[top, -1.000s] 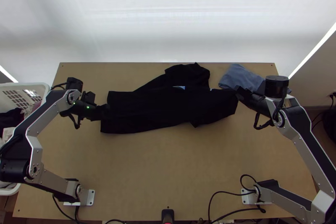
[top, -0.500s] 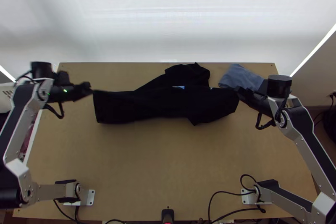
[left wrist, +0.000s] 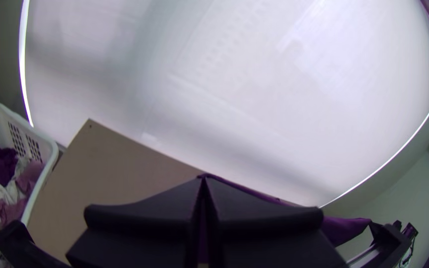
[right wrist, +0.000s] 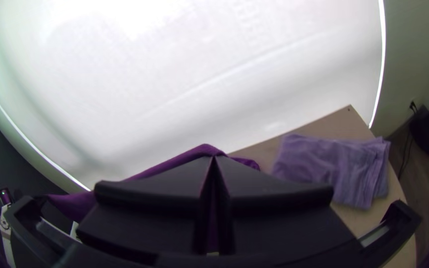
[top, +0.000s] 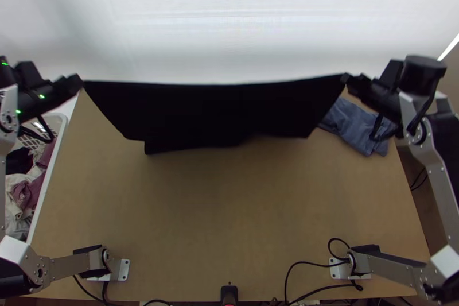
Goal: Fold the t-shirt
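The black t-shirt (top: 218, 113) hangs stretched between both grippers in the top view, its upper edge nearly straight and its lower part hanging toward the table. My left gripper (top: 79, 82) is shut on its upper left corner, and my right gripper (top: 346, 78) is shut on the upper right corner. In the left wrist view the left gripper (left wrist: 203, 179) has its tips together on the shirt (left wrist: 343, 229), which looks purple there. The right wrist view has the right gripper (right wrist: 213, 159) closed on the cloth (right wrist: 175, 161) too.
A folded blue-grey cloth (top: 357, 125) lies at the table's far right, below the right arm. Beside the table's left edge stands a white basket (top: 47, 191) holding clothes. A black object (top: 229, 294) sits at the near edge of the wooden table (top: 229, 237).
Both grippers have moved apart and toward the far side, the left first. The shirt came along, going from lying on the table to stretched between them.
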Robot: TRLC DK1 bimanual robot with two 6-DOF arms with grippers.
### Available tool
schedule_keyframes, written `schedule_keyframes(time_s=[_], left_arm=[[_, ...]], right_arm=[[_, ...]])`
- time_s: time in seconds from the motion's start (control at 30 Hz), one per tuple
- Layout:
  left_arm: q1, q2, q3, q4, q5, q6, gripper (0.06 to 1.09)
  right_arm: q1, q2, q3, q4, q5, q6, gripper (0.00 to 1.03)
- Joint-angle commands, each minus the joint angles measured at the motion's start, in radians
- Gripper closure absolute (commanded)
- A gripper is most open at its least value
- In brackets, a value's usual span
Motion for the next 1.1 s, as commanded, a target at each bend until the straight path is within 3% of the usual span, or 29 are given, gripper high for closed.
schedule_keyframes(time_s=[0.0,0.27,0.43,0.57,0.83,1.07], left_arm=[[0.031,-0.008,0.096,0.056,-0.024,-0.052,1.05],[0.033,0.026,0.347,0.113,-0.05,-0.143,1.05],[0.031,-0.039,0.393,0.22,-0.096,-0.184,1.05],[0.031,-0.109,0.39,0.283,-0.127,-0.192,1.05],[0.04,-0.287,0.343,0.315,-0.139,-0.213,1.05],[0.05,-0.507,0.191,0.393,-0.139,-0.198,1.05]], right_arm=[[-0.015,0.091,0.175,-0.016,0.009,-0.109,1.0],[-0.009,0.172,0.476,0.056,0.035,-0.151,1.0],[-0.015,0.149,0.617,0.115,0.051,-0.151,1.0],[-0.03,0.056,0.612,0.185,0.049,-0.167,1.0],[-0.03,-0.25,0.473,0.156,-0.012,-0.207,1.0],[-0.001,-0.483,0.393,-0.042,-0.057,-0.241,1.0]])
